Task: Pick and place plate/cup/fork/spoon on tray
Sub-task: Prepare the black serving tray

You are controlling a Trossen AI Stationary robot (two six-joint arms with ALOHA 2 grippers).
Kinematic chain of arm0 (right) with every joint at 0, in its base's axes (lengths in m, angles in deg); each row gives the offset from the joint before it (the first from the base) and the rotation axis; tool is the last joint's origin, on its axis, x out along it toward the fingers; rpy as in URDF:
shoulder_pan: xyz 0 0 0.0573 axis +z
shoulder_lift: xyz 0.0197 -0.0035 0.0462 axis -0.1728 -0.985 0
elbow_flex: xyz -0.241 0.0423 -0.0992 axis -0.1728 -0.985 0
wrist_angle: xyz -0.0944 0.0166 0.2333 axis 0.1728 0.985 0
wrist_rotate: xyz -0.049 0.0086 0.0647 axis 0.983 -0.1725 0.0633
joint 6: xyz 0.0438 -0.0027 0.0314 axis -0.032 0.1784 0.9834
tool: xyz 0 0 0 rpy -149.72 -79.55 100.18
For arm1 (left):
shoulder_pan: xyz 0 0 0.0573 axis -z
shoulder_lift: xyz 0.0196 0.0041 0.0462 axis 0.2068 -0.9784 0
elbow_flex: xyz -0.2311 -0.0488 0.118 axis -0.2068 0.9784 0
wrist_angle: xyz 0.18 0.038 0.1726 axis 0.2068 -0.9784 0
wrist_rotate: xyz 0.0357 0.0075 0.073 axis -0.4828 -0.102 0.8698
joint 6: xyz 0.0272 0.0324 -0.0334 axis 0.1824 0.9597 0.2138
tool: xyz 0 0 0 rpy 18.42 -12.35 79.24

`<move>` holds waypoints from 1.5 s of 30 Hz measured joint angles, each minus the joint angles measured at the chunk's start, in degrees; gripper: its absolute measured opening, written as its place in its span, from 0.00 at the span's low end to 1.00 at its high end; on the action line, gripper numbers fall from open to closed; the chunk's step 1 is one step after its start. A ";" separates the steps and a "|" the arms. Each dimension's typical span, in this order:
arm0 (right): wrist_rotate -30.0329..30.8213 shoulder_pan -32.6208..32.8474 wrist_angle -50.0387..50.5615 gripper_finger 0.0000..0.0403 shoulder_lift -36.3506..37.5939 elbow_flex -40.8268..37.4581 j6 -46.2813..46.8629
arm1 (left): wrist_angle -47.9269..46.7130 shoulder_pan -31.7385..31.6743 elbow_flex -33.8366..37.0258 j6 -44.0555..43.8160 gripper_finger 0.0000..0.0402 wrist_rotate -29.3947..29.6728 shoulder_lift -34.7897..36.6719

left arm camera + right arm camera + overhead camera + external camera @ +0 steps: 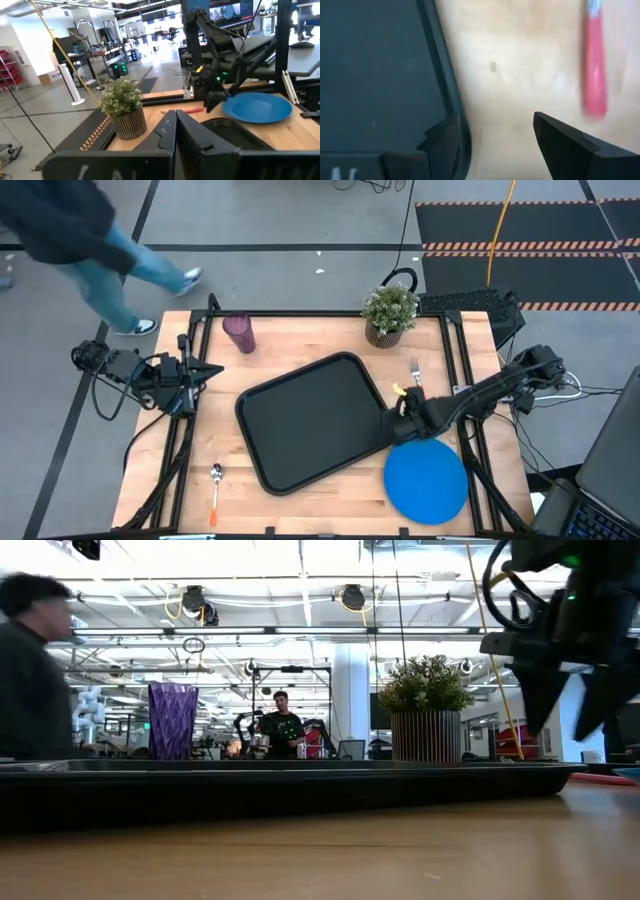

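Observation:
The black tray [300, 420] lies slantwise at the table's middle. The blue plate [427, 480] lies flat on the table near its right front, off the tray. The purple cup [238, 332] stands upright at the far left and also shows in the low view [172, 720]. The red-handled fork [415, 371] lies on the table right of the tray. The orange-handled spoon [215, 488] lies at the near left. My right gripper [495, 135] is open and empty, hovering by the tray's right rim [437, 60], with the fork's handle [594, 75] beyond it. My left gripper [175, 130] is shut at the table's left edge.
A potted green plant [390, 312] stands at the far edge, right of the middle. A person [70, 240] walks on the floor beyond the table's far left corner. Black frame rails [465, 380] run along the table's sides.

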 joint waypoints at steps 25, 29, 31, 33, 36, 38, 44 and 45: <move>-13.89 -28.57 -26.33 0.52 -5.22 -4.24 -50.47 | 4.66 0.00 0.00 2.94 0.02 0.09 -0.02; -14.19 -28.54 -26.77 0.52 -6.23 -4.24 -49.07 | 3.00 -0.02 0.00 1.97 0.02 0.09 -0.04; -15.09 -28.29 -26.91 0.51 -6.65 -4.39 -47.22 | 2.61 0.00 0.02 1.46 0.02 0.09 -0.03; -15.21 -27.97 -26.48 0.48 -7.05 -4.41 -45.07 | 2.21 -0.01 0.02 0.94 0.02 0.10 -0.04; -15.37 -27.54 -25.62 0.39 -6.91 -4.42 -42.50 | 1.77 0.00 0.04 0.37 0.02 0.11 -0.09; -15.37 -27.29 -25.50 0.31 -6.95 -4.42 -41.15 | 1.68 0.00 0.04 0.27 0.02 0.11 -0.23; -16.83 -25.85 -24.80 0.08 -6.73 -4.39 -37.32 | 1.99 -0.01 0.04 0.29 0.02 0.20 -0.41; -16.95 -25.43 -24.81 0.08 -6.72 -4.39 -36.36 | 2.22 0.00 0.04 0.67 0.02 0.22 -0.41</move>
